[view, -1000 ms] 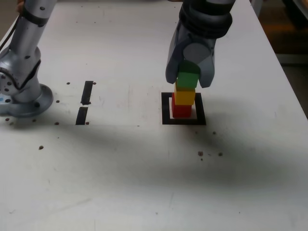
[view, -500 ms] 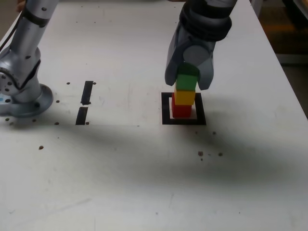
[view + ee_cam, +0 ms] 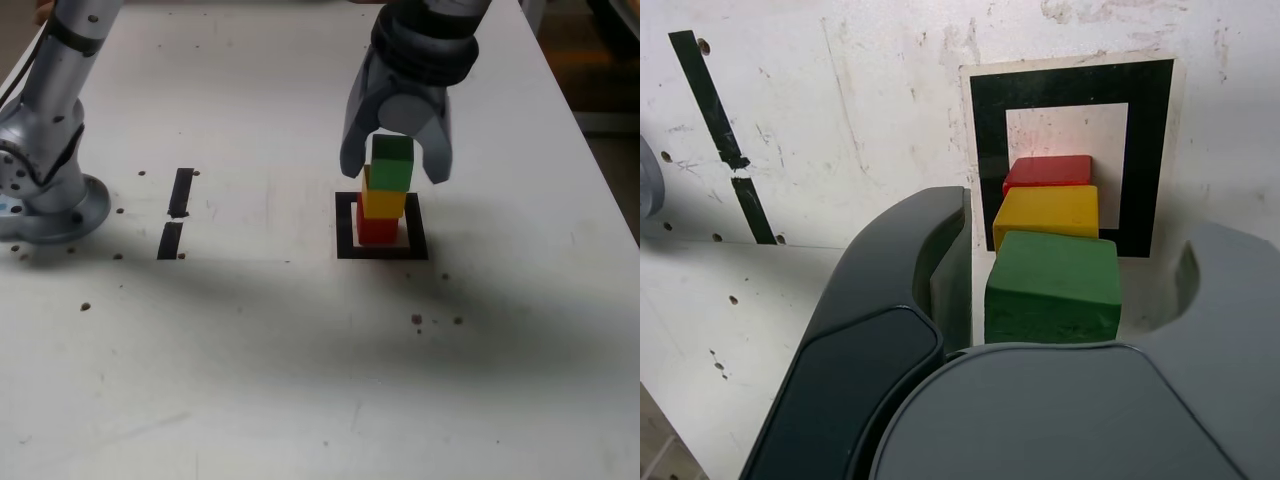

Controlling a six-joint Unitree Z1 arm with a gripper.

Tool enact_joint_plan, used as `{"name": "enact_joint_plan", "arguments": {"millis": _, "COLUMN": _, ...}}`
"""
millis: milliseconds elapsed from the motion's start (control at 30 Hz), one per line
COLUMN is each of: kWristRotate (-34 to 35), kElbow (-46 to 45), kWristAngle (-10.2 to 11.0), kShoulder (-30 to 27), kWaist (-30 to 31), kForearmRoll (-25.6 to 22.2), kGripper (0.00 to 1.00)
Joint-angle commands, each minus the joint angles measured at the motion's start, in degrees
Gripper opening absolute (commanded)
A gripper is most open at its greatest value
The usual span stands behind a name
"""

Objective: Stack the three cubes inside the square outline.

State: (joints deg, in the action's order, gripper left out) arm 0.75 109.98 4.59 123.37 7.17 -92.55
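The three cubes stand as one tower inside the square outline: red at the bottom, yellow on it, green on top. My gripper hangs over the tower, open, with a finger on either side of the green cube and a visible gap to each. In the wrist view the green cube sits between the dark finger and the grey one, with the yellow cube, the red cube and the outline beyond it.
The arm's round base stands at the exterior view's left. Two short black bar marks lie between the base and the outline. Dark specks dot the white table. The table's edge runs along the exterior view's right.
The jaws, shut on the green cube a second ago, have spread apart. The green cube stays put on the yellow one.
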Motion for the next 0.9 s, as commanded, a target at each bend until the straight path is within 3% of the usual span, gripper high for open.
{"name": "enact_joint_plan", "arguments": {"millis": 0, "kWristRotate": 0.3, "kElbow": -0.3, "kWristAngle": 0.1, "kShoulder": -2.0, "kWaist": 0.0, "kForearmRoll": -0.9, "kGripper": 0.99}}
{"name": "enact_joint_plan", "arguments": {"millis": 200, "kWristRotate": 1.4, "kElbow": -4.3, "kWristAngle": 1.0, "kShoulder": -10.5, "kWaist": 0.5, "kForearmRoll": -1.1, "kGripper": 1.00}}
{"name": "enact_joint_plan", "arguments": {"millis": 400, "kWristRotate": 2.0, "kElbow": -18.3, "kWristAngle": 2.3, "kShoulder": -29.9, "kWaist": 0.9, "kForearmRoll": -1.0, "kGripper": 1.00}}
{"name": "enact_joint_plan", "arguments": {"millis": 500, "kWristRotate": 1.4, "kElbow": -25.7, "kWristAngle": 3.3, "kShoulder": -36.0, "kWaist": 0.3, "kForearmRoll": -0.3, "kGripper": 1.00}}
{"name": "enact_joint_plan", "arguments": {"millis": 667, "kWristRotate": -1.4, "kElbow": -37.1, "kWristAngle": 3.9, "kShoulder": -37.2, "kWaist": -1.6, "kForearmRoll": 3.4, "kGripper": 1.00}}
{"name": "enact_joint_plan", "arguments": {"millis": 867, "kWristRotate": -2.1, "kElbow": -49.9, "kWristAngle": 2.3, "kShoulder": -36.4, "kWaist": -2.3, "kForearmRoll": 13.6, "kGripper": 1.00}}
